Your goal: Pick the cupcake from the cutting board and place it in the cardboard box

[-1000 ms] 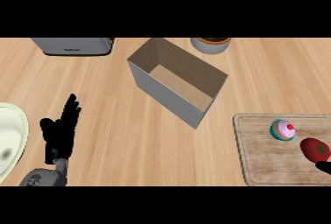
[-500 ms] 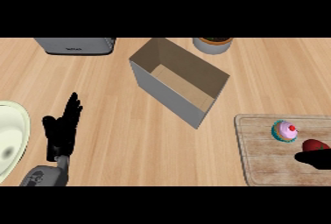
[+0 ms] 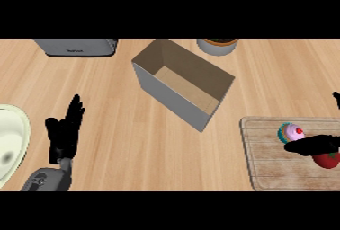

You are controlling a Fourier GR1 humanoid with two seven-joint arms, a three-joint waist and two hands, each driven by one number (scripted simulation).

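The cupcake [image 3: 290, 132], pink frosting with a red cherry in a teal wrapper, stands near the top middle of the visible part of the wooden cutting board [image 3: 275, 173]. My right hand [image 3: 313, 145] comes in from the right edge, open; its thumb lies just below and beside the cupcake, and one fingertip shows higher up at the edge. Nothing is held. The open cardboard box [image 3: 170, 97] sits at the upper middle of the counter, tilted diagonally, with nothing showing inside. My left hand [image 3: 64, 133] rests open at the lower left, fingers up.
A red round fruit [image 3: 327, 161] lies on the board under my right hand, partly hidden. A grey appliance [image 3: 76, 46] and a small pot [image 3: 218, 45] stand along the far edge. A pale plate [image 3: 12, 143] sits at the left edge.
My right hand has reached further left and up over the board, bringing its thumb beside the cupcake. The cupcake, the box and my left hand have stayed put.
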